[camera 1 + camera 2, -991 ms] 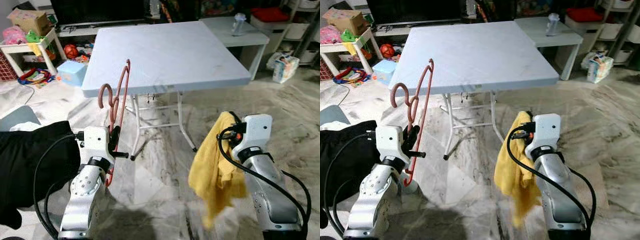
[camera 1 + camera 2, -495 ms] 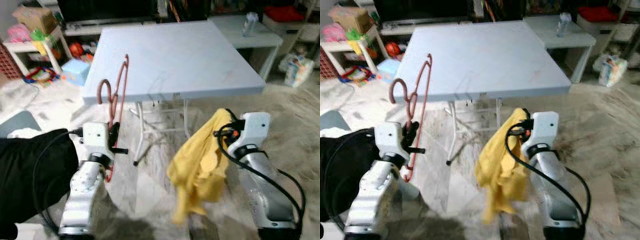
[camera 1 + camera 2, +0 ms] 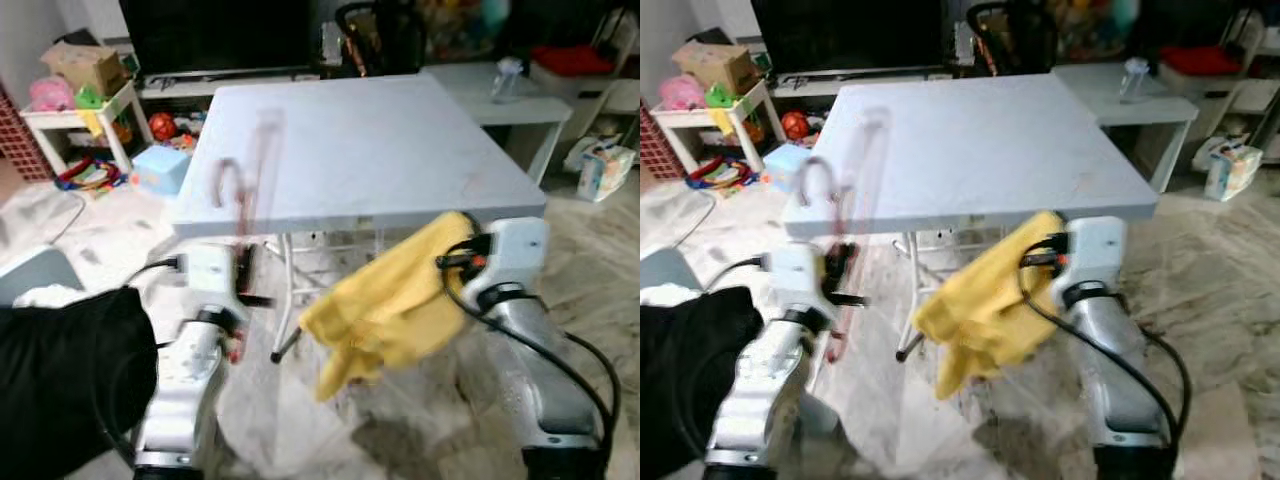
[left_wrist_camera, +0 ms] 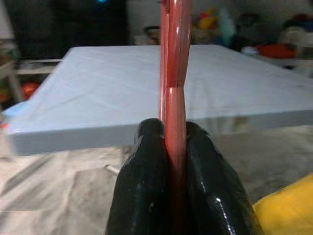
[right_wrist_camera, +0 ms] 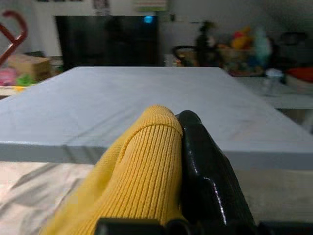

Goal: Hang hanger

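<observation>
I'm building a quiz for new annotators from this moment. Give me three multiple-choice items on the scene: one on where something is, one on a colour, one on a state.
1. Where is the folding table relative to the robot?
A. Straight ahead, beyond both grippers
B. Behind it
C. Overturned at its left

2. What colour is the cloth in the right gripper?
A. Blue
B. Yellow
C. White

3. How is the hanger held?
A. Lying on the table
B. Hooked on a rail
C. Clamped between the left gripper's fingers

Answers:
1 A: the folding table stands ahead, past both arms.
2 B: the cloth draped from the right gripper is yellow.
3 C: the left gripper pinches the red hanger, which rises upright from it.
</observation>
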Robot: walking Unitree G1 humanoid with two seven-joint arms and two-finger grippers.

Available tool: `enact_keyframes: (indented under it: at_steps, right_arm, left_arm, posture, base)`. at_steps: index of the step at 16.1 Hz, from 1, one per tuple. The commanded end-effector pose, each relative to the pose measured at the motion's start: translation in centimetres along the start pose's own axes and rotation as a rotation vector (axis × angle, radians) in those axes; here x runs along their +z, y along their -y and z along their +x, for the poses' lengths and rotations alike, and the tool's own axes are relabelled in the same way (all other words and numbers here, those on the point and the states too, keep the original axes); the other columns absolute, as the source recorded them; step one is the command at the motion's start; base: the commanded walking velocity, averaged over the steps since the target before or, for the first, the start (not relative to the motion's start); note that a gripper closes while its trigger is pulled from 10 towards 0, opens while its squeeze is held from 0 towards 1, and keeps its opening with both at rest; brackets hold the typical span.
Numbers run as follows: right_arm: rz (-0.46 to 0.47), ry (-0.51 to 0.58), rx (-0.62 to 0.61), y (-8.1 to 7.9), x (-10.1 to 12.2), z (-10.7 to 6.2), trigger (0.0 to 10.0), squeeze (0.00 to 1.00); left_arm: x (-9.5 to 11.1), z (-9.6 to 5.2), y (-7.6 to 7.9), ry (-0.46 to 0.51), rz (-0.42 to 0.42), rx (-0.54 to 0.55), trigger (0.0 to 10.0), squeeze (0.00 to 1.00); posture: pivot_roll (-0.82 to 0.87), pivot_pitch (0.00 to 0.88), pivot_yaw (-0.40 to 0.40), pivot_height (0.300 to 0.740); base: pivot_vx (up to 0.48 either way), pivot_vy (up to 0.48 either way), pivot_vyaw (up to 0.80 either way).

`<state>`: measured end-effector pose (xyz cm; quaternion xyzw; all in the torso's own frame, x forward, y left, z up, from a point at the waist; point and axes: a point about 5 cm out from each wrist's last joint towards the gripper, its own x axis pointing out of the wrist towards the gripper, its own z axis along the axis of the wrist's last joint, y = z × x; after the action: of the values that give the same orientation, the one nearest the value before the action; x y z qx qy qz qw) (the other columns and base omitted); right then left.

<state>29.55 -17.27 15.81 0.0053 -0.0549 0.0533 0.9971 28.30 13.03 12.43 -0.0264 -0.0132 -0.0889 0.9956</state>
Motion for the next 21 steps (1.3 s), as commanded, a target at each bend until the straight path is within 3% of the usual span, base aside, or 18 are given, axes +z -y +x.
enact_keyframes:
  at_steps: [1,9,21]
  right_arm:
    - [0.001,0.06,0.025,-0.92,1.31,0.72,10.0,0.0]
    - [-0.009,0.071,-0.004,-1.07,1.56,1.24,10.0,0.0]
    - [-0.023,0.078,-0.003,-1.47,1.48,1.5,10.0,0.0]
  left_arm:
    - [0.76,0.13,-1.2,0.028,0.011,0.045,10.0,0.0]
    - [0.17,0.28,-1.39,-0.022,-0.023,0.092,10.0,0.0]
    - [0.04,0.64,-1.16,-0.057,-0.067,0.091,10.0,0.0]
  posture:
    - [0.0,0.011,0.006,0.74]
    - [0.0,0.022,0.004,0.74]
    - [0.0,0.025,0.007,0.74]
  base:
    - [0.382,0.289,0.0]
    - [0.412,0.182,0.0]
    - [0.314,-0.357,0.0]
